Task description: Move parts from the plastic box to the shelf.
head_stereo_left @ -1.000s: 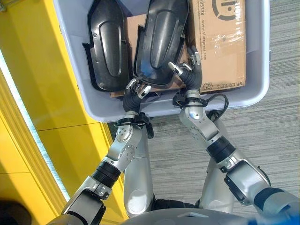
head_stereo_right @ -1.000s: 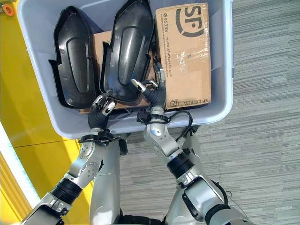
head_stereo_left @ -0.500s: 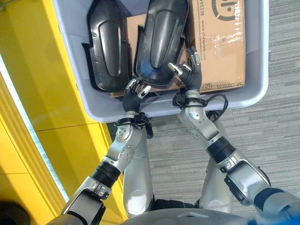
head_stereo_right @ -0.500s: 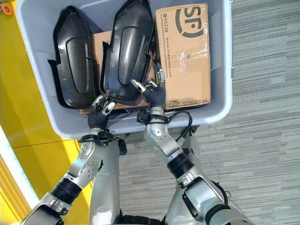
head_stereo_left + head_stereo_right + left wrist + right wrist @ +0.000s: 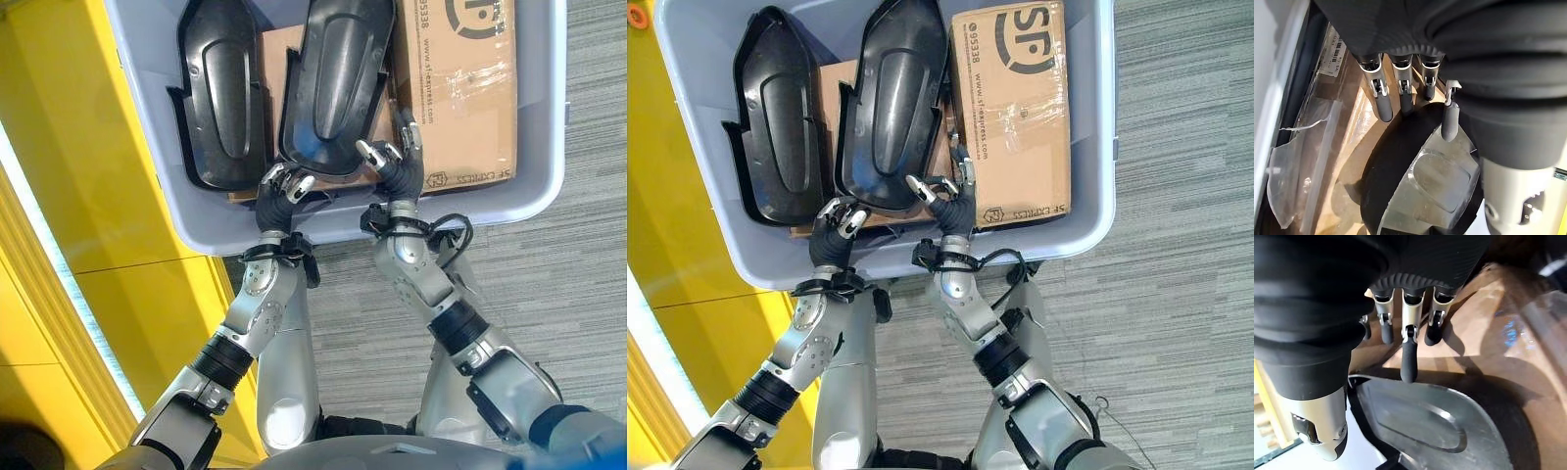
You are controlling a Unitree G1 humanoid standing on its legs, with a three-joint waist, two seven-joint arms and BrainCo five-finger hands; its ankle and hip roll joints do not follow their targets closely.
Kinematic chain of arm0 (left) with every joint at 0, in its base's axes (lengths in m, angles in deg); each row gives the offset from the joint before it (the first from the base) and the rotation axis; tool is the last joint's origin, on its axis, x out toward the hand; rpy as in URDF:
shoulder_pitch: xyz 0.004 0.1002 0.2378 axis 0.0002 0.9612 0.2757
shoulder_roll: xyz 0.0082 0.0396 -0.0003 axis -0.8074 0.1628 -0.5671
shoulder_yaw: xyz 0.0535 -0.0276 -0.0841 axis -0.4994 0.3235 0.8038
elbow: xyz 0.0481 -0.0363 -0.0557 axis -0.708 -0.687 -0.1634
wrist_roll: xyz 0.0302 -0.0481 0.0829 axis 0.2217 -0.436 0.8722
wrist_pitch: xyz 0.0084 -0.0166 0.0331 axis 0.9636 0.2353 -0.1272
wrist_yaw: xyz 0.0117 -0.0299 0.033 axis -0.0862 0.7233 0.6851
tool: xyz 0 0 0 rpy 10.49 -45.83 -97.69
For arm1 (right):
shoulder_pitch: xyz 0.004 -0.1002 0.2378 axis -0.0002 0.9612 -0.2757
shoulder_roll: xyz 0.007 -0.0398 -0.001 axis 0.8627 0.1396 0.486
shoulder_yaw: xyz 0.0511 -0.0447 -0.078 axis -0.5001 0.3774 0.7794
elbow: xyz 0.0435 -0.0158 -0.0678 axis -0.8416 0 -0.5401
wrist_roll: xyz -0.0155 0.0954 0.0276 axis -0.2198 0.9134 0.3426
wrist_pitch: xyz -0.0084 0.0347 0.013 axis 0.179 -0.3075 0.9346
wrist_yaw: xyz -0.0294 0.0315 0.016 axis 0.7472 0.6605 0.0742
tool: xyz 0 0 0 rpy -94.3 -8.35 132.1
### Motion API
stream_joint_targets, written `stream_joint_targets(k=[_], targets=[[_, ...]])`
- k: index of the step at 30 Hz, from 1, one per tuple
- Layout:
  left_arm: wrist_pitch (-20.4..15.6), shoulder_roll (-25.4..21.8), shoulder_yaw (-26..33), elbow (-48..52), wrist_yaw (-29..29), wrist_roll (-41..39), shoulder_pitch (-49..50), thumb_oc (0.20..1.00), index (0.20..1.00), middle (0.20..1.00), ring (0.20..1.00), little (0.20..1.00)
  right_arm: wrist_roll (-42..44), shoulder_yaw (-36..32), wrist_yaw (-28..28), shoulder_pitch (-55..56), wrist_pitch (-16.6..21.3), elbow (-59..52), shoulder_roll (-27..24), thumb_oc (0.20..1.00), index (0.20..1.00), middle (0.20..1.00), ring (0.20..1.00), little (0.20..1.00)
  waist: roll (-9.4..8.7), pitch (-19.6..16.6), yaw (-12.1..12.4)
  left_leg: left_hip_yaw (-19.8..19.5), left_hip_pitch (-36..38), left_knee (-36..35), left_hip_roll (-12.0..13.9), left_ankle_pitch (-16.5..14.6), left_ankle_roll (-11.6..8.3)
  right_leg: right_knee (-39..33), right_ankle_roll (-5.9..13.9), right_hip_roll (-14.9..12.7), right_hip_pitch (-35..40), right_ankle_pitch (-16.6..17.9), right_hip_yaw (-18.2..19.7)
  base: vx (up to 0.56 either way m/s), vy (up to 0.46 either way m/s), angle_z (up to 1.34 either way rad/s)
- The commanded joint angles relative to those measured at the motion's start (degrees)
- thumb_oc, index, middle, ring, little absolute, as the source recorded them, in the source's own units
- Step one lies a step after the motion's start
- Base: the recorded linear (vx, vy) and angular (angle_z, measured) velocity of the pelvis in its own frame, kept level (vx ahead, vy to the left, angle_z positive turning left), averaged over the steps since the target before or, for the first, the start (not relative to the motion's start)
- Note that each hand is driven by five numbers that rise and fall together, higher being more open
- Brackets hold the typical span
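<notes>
Seemingly open, left robot hand point(image 5: 284, 188), right robot hand point(image 5: 392, 162), black part point(image 5: 331, 83).

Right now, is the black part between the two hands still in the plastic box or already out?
In. The black part lies inside the plastic box, leaning over flat cardboard, with the left hand and right hand at its near end.

I see the grey plastic box point(image 5: 1087, 220) standing on grey striped carpet point(image 5: 1176, 294), with a yellow floor area point(image 5: 88, 196) along its left. Inside it lie two black moulded parts point(image 5: 779, 117) point(image 5: 892, 98), flat cardboard point(image 5: 838, 88) beneath them and a taped cardboard carton point(image 5: 1019, 117) on the right.
</notes>
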Motion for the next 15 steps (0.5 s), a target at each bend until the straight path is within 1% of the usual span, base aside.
stream_joint_targets(k=[1,2,5,6,8,10,11,12,14,15], targets=[[0.80,1.59,-5.65,3.26,-1.39,-0.54,2.49,1.000,1.000,1.000,1.000,1.000,-3.08,1.51,0.41,1.16,0.91,-3.16,-0.04,1.000,1.000,1.000,1.000,1.000,2.38,-0.06,1.36,6.22,1.95,-8.93,-2.10,4.82,1.29,8.19,5.55,-2.45,-0.22,-7.42,-1.79,0.00,0.000,0.00],[0.92,1.53,-5.58,3.25,-1.33,-0.54,2.42,1.000,1.000,1.000,1.000,1.000,-3.17,1.45,0.23,1.22,0.76,-3.16,-0.04,1.000,1.000,1.000,1.000,1.000,2.31,-0.06,1.28,6.21,1.97,-8.91,-2.05,4.86,1.26,8.18,5.58,-2.41,-0.23,-7.45,-1.74,0.00,0.000,0.00],[0.39,1.51,-5.56,3.02,-1.51,-0.69,2.67,1.000,1.000,1.000,1.000,1.000,-3.26,1.56,-0.81,1.51,-1.60,-3.18,-0.49,1.000,1.000,1.000,1.000,1.000,2.21,-0.06,1.11,6.42,2.64,-9.11,-1.97,4.82,1.12,7.84,5.74,-2.26,0.25,-7.43,-1.56,0.00,0.000,0.00],[0.37,1.48,-5.49,2.95,-1.53,-0.73,2.43,1.000,1.000,1.000,1.000,1.000,-3.28,1.53,-0.82,1.25,-1.70,-3.16,-0.54,1.000,1.000,1.000,1.000,1.000,2.20,-0.06,1.08,6.41,2.35,-9.16,-1.98,5.00,1.16,7.75,5.67,-2.24,0.00,-7.28,-1.58,0.00,0.000,0.00],[0.64,1.55,-5.40,2.98,-1.44,-0.72,2.45,1.000,1.000,1.000,1.000,1.000,-2.96,1.70,-2.90,1.20,-4.17,-2.71,-0.75,1.000,1.000,1.000,1.000,1.000,2.18,-0.06,1.13,6.32,2.70,-9.27,-2.06,4.88,1.09,7.82,5.76,-2.16,0.23,-7.47,-1.48,0.00,0.000,0.00],[1.06,1.28,-4.96,2.99,-1.88,-1.11,2.18,1.000,1.000,1.000,1.000,1.000,-4.38,2.62,-6.29,0.35,-7.70,-1.43,-1.09,1.000,1.000,1.000,1.000,1.000,2.25,-0.06,1.46,6.13,2.35,-9.37,-2.19,5.09,1.12,7.78,5.66,-2.15,0.05,-7.43,-1.72,0.00,0.000,0.00],[1.06,1.28,-4.96,2.99,-1.88,-1.11,2.18,1.000,1.000,1.000,1.000,1.000,-4.38,2.62,-6.29,0.35,-7.70,-1.43,-1.09,1.000,1.000,1.000,1.000,1.000,2.25,-0.06,1.46,6.13,2.35,-9.37,-2.19,5.09,1.12,7.78,5.66,-2.15,0.05,-7.43,-1.72,0.00,0.000,0.00],[1.27,0.92,-4.82,2.88,-2.63,-1.37,2.24,1.000,1.000,1.000,1.000,1.000,-6.10,3.53,-7.15,-0.37,-9.08,-0.35,-1.04,1.000,1.000,1.000,1.000,1.000,2.39,-0.06,1.84,5.84,2.31,-9.30,-2.15,5.10,1.09,8.07,5.67,-2.27,0.08,-7.58,-1.96,0.01,-0.037,-0.02],[1.56,0.83,-4.74,2.80,-3.32,-1.33,2.68,1.000,1.000,1.000,1.000,1.000,-7.05,3.89,-7.40,-0.49,-8.90,0.37,-1.14,1.000,1.000,1.000,1.000,1.000,2.44,-0.06,2.15,5.61,2.59,-8.97,-2.25,4.77,1.07,8.38,5.67,-2.39,0.45,-7.80,-2.10,0.01,-0.039,-0.02],[1.72,0.36,-4.55,2.78,-4.14,-1.75,2.47,1.000,1.000,1.000,1.000,1.000,-9.72,4.62,-8.30,-1.75,-9.82,1.61,-1.49,1.000,1.000,1.000,1.000,1.000,2.50,-0.06,2.50,5.40,2.31,-8.86,-2.25,4.86,1.11,8.47,5.62,-2.50,0.34,-7.78,-2.48,0.00,0.000,0.00]])
